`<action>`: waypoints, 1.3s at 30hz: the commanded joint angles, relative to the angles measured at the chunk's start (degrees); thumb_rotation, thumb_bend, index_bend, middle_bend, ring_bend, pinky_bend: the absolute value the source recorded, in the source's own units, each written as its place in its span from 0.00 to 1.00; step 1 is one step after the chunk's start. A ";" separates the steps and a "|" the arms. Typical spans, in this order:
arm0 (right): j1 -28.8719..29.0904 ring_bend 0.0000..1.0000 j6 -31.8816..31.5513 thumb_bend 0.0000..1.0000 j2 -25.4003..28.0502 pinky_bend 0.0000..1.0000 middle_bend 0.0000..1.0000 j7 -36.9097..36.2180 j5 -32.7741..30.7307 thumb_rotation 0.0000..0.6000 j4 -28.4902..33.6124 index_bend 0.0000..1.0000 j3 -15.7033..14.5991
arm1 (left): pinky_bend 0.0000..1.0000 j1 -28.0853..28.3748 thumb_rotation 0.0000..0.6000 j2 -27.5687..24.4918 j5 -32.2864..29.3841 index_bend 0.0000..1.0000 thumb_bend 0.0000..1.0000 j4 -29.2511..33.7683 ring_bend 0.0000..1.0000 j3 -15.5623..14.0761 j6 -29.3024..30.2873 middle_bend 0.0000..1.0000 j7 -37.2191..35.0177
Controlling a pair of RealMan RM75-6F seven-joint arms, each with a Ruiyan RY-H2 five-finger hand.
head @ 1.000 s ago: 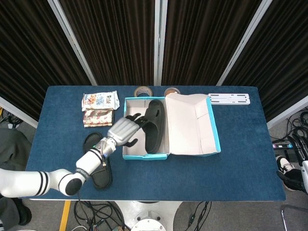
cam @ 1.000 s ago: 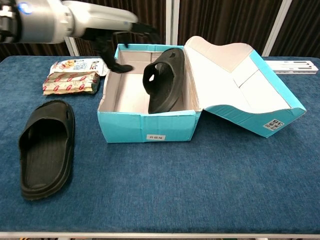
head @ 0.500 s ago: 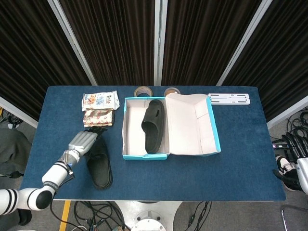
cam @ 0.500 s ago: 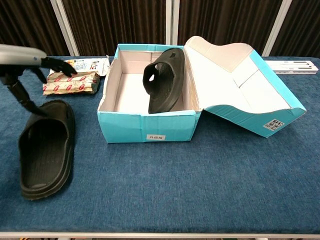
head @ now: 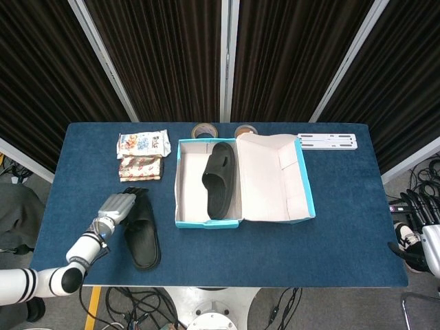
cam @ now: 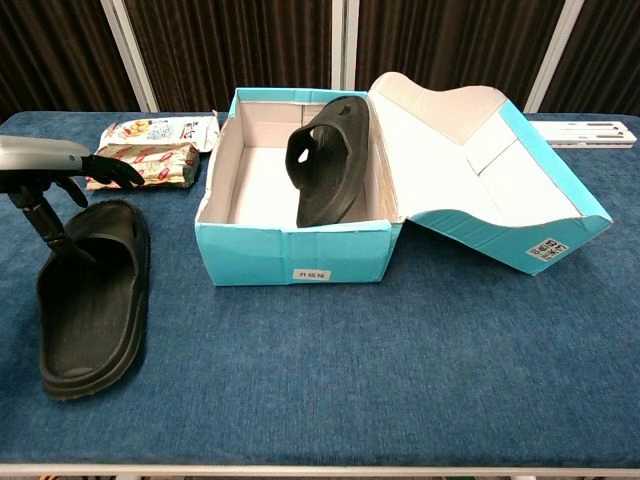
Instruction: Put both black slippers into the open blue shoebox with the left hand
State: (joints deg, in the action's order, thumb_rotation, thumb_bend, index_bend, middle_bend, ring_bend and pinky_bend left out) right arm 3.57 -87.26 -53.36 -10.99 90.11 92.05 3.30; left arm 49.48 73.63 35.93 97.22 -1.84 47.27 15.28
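Note:
One black slipper point(head: 218, 179) point(cam: 330, 160) leans on its side inside the open blue shoebox point(head: 206, 222) point(cam: 290, 255), against the box's right wall. The other black slipper point(head: 142, 234) point(cam: 90, 295) lies flat on the blue table, left of the box. My left hand point(head: 118, 207) point(cam: 55, 175) hovers over that slipper's far end, fingers spread and reaching down, holding nothing. The right hand is beside the table, at the right edge of the head view.
Snack packets point(head: 143, 155) point(cam: 150, 150) lie at the back left. Two tape rolls point(head: 204, 130) sit behind the box, and a white bracket point(head: 327, 141) lies at the back right. The box lid point(head: 275, 179) hangs open to the right.
My left hand has pulled back from the shoebox, swung left over the table, and come down over the slipper lying outside the box. Both slippers stay where they were.

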 commanded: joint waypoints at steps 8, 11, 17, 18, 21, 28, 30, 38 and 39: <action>-0.25 0.00 -0.06 0.03 -0.24 0.00 0.06 -0.57 -0.33 1.00 -0.49 0.00 -0.18 | 0.24 4.77 1.00 2.07 -11.82 0.09 0.10 -2.96 0.05 -1.86 -2.43 0.06 7.80; -0.21 0.00 -0.05 0.03 -0.26 0.00 0.06 -0.63 -0.29 1.00 -0.57 0.00 -0.18 | 0.27 4.97 1.00 2.01 -12.84 0.13 0.10 -2.55 0.09 -1.71 -2.63 0.10 7.80; -0.04 0.00 0.05 0.03 -0.32 0.00 0.06 -0.47 -0.14 1.00 -0.43 0.00 -0.19 | 0.37 4.87 1.00 2.89 -11.78 0.20 0.09 -3.54 0.18 -0.40 -1.93 0.20 6.93; -0.04 0.00 0.03 0.03 -0.28 0.00 0.06 -0.48 -0.13 1.00 -0.38 0.00 -0.19 | 0.43 4.84 1.00 3.85 -10.92 0.25 0.09 -4.69 0.24 -0.55 -0.79 0.27 7.66; -0.22 0.00 -0.30 0.03 -0.11 0.00 0.06 -0.40 -0.25 1.00 -0.30 0.00 -0.14 | 0.56 5.22 1.00 4.87 -10.47 0.34 0.10 -6.49 0.36 -1.46 -0.49 0.38 9.83; -0.56 0.00 -0.71 0.03 -0.14 0.00 0.06 -0.36 -0.44 1.00 -0.08 0.00 -0.18 | 0.64 2.68 1.00 2.48 -5.65 0.44 0.14 -5.90 0.43 1.48 0.57 0.47 4.84; -0.64 0.00 -0.83 0.03 -0.08 0.00 0.06 -0.27 -0.43 1.00 -0.01 0.00 -0.19 | 0.64 0.39 1.00 0.58 -2.27 0.44 0.14 -4.77 0.43 3.93 1.40 0.47 -0.42; -0.54 0.00 -0.92 0.03 0.29 0.00 0.06 0.64 -0.13 1.00 0.76 0.00 -0.13 | 0.64 -6.53 1.00 -6.08 11.37 0.44 0.14 -4.26 0.43 13.74 1.45 0.47 -21.56; -0.50 0.00 -0.91 0.03 0.33 0.00 0.06 0.78 -0.06 1.00 0.90 0.00 -0.13 | 0.64 -6.88 1.00 -5.79 13.22 0.44 0.14 -5.32 0.43 15.13 2.06 0.47 -23.85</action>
State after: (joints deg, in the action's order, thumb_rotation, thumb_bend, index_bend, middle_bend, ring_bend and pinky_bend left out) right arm 3.04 -88.19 -53.05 -10.22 90.03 92.94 3.17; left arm 45.93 70.12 42.39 92.94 7.89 48.13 -0.61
